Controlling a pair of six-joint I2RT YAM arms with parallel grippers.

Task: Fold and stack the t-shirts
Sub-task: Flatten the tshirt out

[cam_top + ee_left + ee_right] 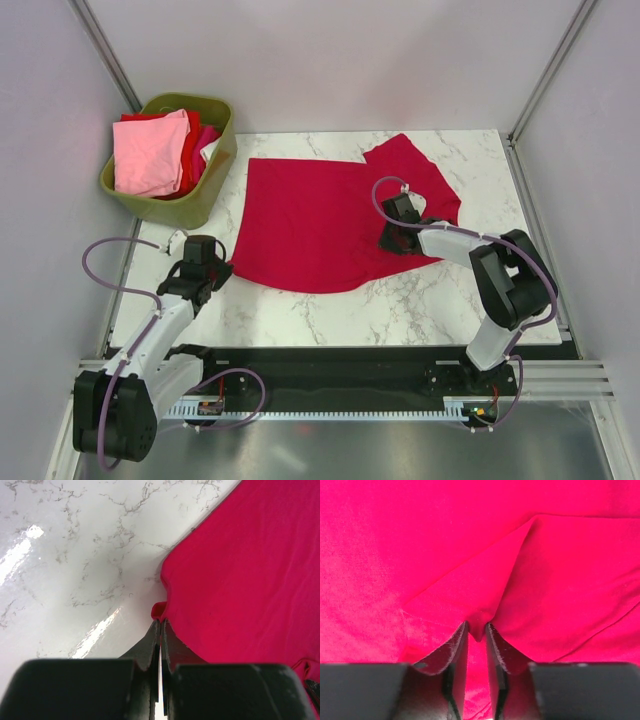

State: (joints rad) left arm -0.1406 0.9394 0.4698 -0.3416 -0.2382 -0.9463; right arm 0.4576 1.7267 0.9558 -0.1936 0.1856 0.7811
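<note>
A crimson red t-shirt (310,220) lies spread on the marble table, one sleeve (415,175) at the back right. My left gripper (212,272) is shut on the shirt's near-left hem corner (159,611), low on the table. My right gripper (392,240) sits on the shirt's right part, its jaws still part open around a fold of red cloth (479,625). In the right wrist view red cloth fills the frame. More shirts, a light pink one (150,152) on top of red and magenta ones, lie in the basket.
An olive-green plastic basket (212,185) stands at the table's back left corner. Bare marble (400,305) lies in front of the shirt and at the left (75,555). Enclosure walls surround the table.
</note>
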